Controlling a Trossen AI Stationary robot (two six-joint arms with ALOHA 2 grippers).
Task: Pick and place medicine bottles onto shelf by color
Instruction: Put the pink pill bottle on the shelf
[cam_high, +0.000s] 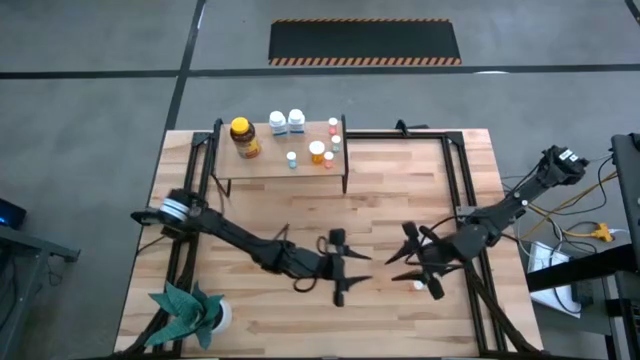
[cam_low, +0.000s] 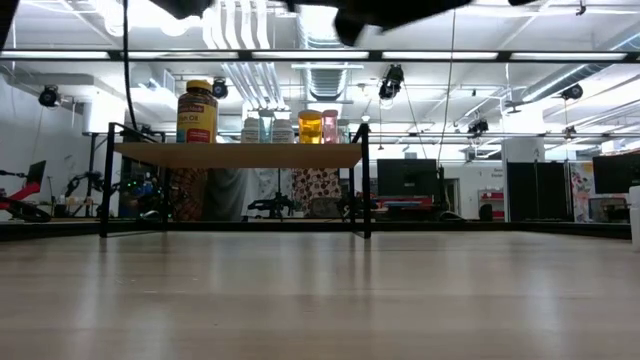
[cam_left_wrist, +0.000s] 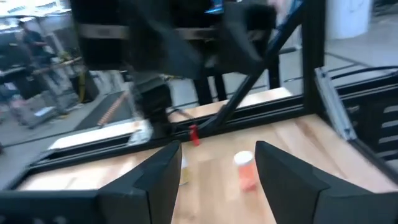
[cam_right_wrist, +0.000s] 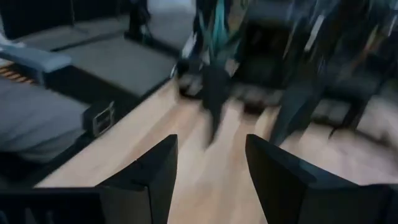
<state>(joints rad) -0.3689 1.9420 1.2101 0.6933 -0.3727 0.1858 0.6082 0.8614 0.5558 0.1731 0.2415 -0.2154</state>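
The medicine bottles (cam_high: 290, 140) stand on the shelf (cam_high: 270, 165) at the counter's (cam_high: 260, 210) far edge. Two small bottles stand on the counter's right side. Left gripper (cam_high: 342, 268) and right gripper (cam_high: 418, 262) hover mid-counter, jaws open, empty.

Bare tabletop (cam_high: 400, 190) is lying open in front of the shelf (cam_high: 280, 166). Bottles (cam_high: 287, 122) are crowding the shelf's back; both arms are crossing well in front of it.
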